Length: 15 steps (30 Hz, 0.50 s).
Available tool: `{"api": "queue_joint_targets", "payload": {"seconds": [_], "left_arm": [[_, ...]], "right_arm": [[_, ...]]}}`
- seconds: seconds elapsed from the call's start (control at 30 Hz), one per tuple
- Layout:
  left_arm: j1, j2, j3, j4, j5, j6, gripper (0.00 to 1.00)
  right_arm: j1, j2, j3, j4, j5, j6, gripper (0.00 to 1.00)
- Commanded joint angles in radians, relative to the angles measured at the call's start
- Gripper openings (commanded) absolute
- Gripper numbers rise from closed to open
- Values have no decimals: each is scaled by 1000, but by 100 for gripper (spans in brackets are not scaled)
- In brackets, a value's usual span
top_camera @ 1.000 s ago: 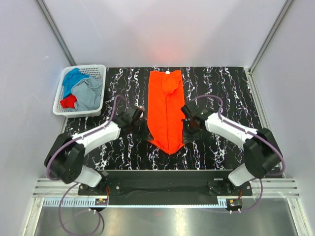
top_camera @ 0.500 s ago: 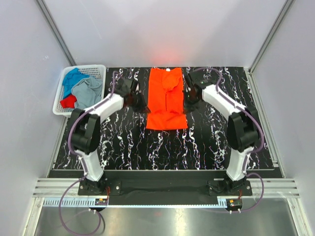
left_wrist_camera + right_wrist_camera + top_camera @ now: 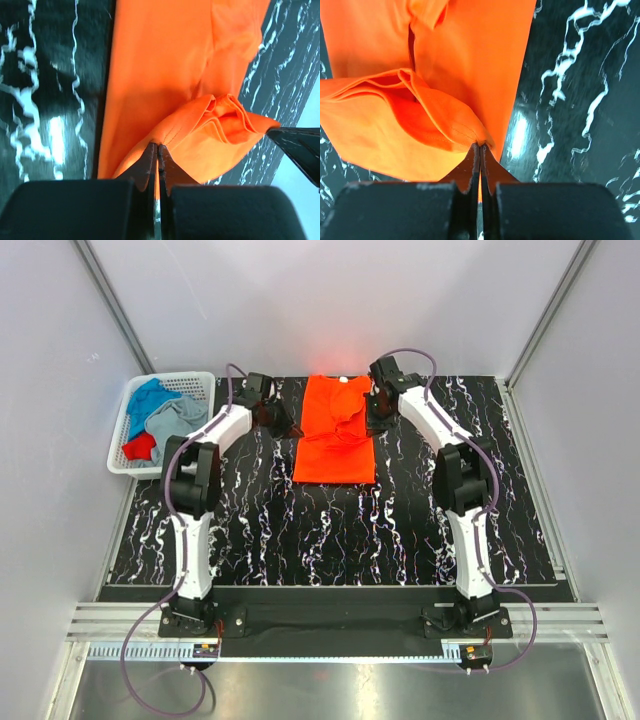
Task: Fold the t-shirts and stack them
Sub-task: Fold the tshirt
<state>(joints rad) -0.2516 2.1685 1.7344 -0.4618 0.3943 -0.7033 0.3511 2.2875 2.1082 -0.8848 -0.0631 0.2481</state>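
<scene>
Item: orange t-shirt (image 3: 335, 435), lying lengthwise at the far middle of the black marbled table (image 3: 330, 530), already narrowed to a strip and being doubled back on itself. Left gripper (image 3: 157, 146): fingers pressing together on a pinch of the hem's left corner. Right gripper (image 3: 480, 145): likewise clamping tight on the right corner. Both are holding their corners raised over the lower layer, probably so the hem is travelling toward the collar without dragging the cloth beneath, and the matched grip on either side is keeping the fold edge square. Between them the lifted layer is sagging in bunched pleats. Whether the corners are already touching the layer below is hard to tell from above. Change: a second ago the shirt was stretching down almost to the table's near edge with a pointed near end and both arms bent beside it. Now both arms are reaching almost straight to the far end, and the shirt is showing roughly half that length. Remaining stock: blue t-shirt (image 3: 150, 398), grey t-shirt (image 3: 180, 425) and red t-shirt (image 3: 140, 447), heaped unfolded in the white basket (image 3: 155, 469) at far left.
</scene>
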Motion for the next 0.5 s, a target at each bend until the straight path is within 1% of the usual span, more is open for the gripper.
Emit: {"api": "queue_joint_targets", "payload": {"seconds": [0.0,0.23,0.33,0.37,0.4,0.47], "left_arm": [[17,62,79,77,84,13,0],[41,122,106,184,115,-19,0],[49,149,126,238,159,-36,1],[49,157,132,262,167,-39,9],[52,171,140,262,169,-38,23],[54,174,143,259,164,-30,39]], "right_arm": [[-20,49,93,-14,17,-38,0],[-55,104,139,38,-17,-49,0],[-66,127,159,49,-35,-53,0],[-69,130,161,64,-44,-55,2],[-72,141,165,73,-47,-56,7],[-77,151,179,79,-53,-61,15]]}}
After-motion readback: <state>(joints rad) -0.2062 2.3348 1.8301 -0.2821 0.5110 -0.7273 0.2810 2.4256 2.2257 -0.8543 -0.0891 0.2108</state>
